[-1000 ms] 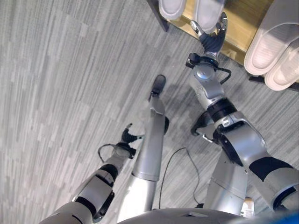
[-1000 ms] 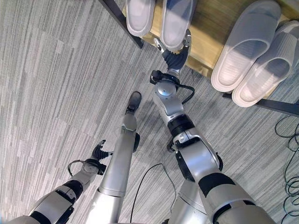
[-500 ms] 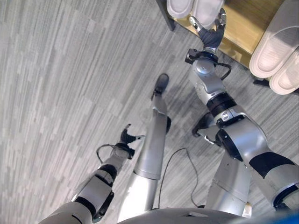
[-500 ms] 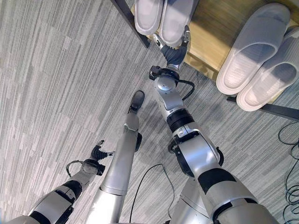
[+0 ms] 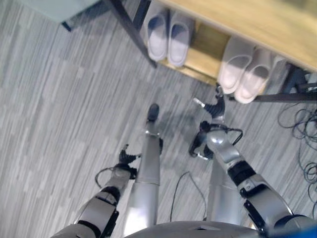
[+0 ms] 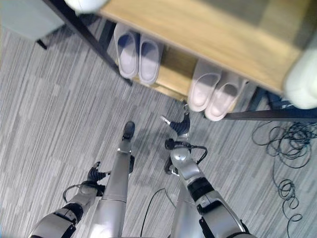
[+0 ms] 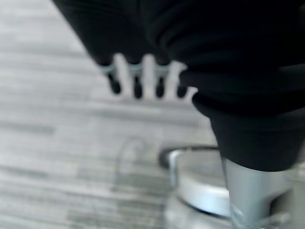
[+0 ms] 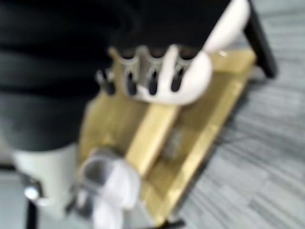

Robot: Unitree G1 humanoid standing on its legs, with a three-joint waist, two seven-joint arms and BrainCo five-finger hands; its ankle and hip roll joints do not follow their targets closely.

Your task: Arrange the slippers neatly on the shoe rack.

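Pale grey slippers sit in two pairs on the wooden lower shelf of the shoe rack [image 5: 198,59]: in the left eye view, the left pair [image 5: 167,38] lies by the dark leg, the right pair [image 5: 243,74] further along, long axes running into the shelf. The right hand [image 5: 215,106] hovers just short of the right pair, fingers spread, holding nothing. In the right eye view the left hand [image 6: 95,173] hangs low over the carpet, well apart from the rack, so the right hand is nearer. Left wrist view: fingers [image 7: 138,81] straight, empty. Right wrist view: fingers [image 8: 143,71] relaxed, a slipper [image 8: 188,78] just past them.
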